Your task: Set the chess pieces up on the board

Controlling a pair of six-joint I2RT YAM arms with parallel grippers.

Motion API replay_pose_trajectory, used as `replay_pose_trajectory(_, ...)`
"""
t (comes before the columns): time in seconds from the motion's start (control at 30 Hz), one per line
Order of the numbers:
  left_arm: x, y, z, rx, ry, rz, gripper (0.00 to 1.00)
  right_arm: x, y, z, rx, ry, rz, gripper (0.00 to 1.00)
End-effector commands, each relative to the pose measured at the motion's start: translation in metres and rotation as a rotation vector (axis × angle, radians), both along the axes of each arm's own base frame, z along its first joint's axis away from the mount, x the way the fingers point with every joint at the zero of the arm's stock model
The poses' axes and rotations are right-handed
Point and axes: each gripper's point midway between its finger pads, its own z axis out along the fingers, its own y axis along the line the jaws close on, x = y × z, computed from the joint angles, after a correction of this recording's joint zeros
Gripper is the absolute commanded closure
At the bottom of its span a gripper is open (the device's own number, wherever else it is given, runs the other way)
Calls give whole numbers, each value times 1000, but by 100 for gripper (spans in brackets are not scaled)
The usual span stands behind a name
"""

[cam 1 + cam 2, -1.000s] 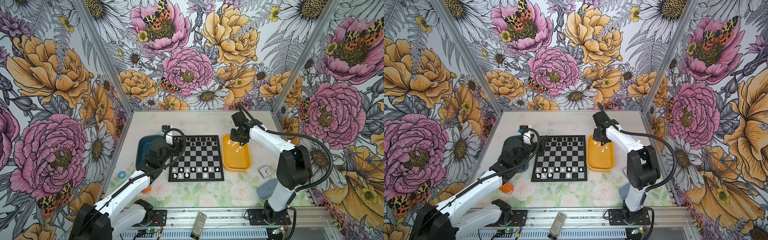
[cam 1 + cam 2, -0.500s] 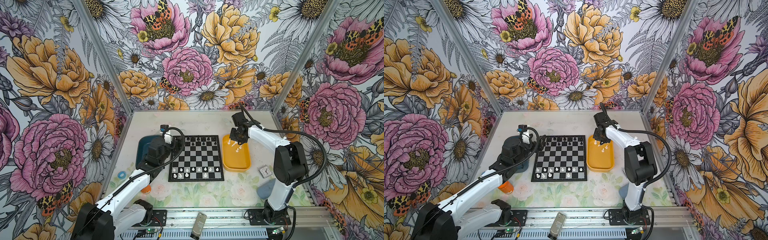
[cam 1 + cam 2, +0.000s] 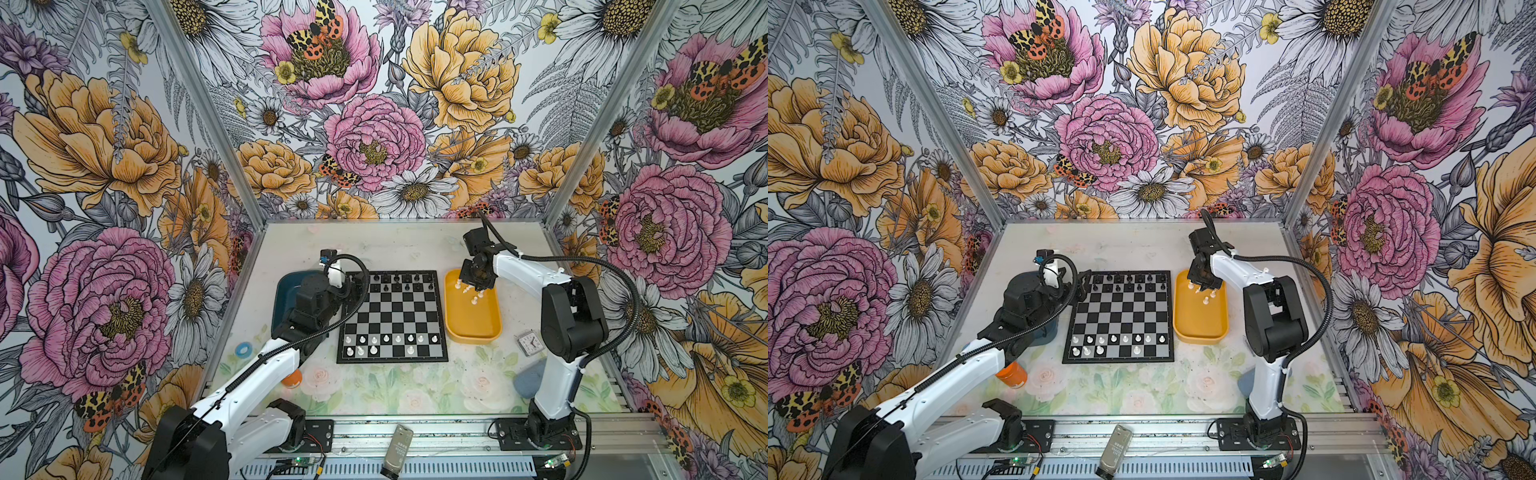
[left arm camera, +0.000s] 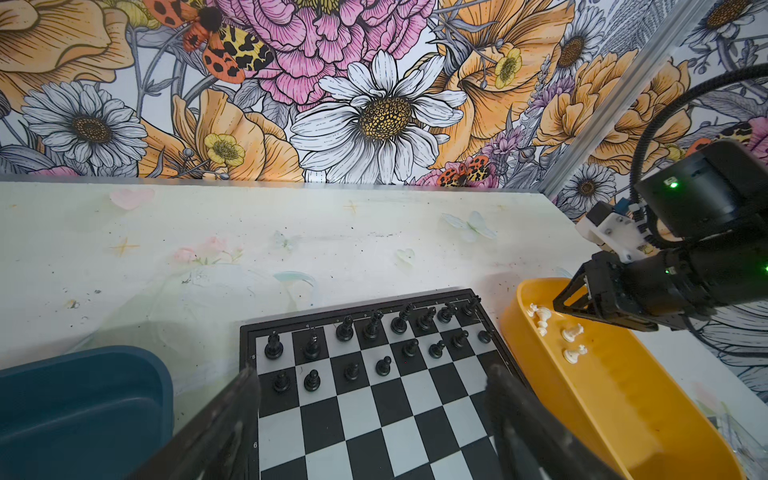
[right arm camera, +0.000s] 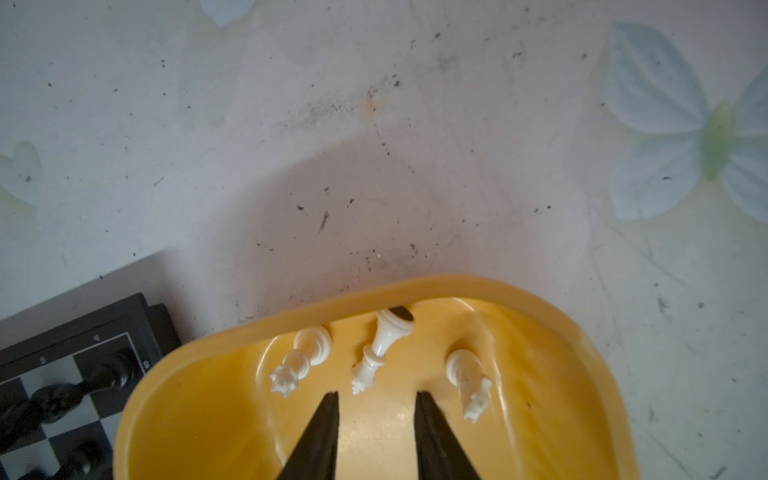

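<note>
**Desk:** Where's the board?

**Op:** I see the board (image 3: 392, 316) flat at mid-table. In both top views the blue tray (image 3: 286, 291) is on its left. The yellow tray (image 3: 473, 328) sits just beside its right edge.

**Desk:** And the white pieces?

**Op:** They're split. White pieces (image 3: 386, 338) stand upright on the two near rows. The pawn row looks full across. I count four more on the nearest row, three at the left end and one right of the middle. The rest lie at the yellow tray's far end. My right wrist view shows three there on their sides, close to the far wall. Black pieces (image 3: 401, 280) stand on the two far rows.

**Desk:** Right gripper?

**Op:** The right gripper (image 5: 376, 395) is low inside the tray's far end. Its jaws are set to a narrow gap with nothing between them. The crowned piece (image 5: 380, 353), the middle one of the three, lies with its crown just ahead of that gap. I can't tell whether a fingertip touches it.

**Desk:** Left?

**Op:** The left gripper (image 4: 370, 370) has its jaws spread wide and holds nothing. It's above the board's far-left part, near the black rows. The blue tray is close beside it.
</note>
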Motion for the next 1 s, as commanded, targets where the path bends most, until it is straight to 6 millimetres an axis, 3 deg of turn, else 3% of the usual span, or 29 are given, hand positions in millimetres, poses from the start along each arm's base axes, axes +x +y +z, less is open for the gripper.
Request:
replay_pose_trajectory(0.0,5,0,12,-23,-29,-5,14,4,-4,-11,1,6,-27,67)
replay_pose_trajectory(0.97,6,1,10,-16,-22,4,14,12,-10,-37,-2,50,-43,67)
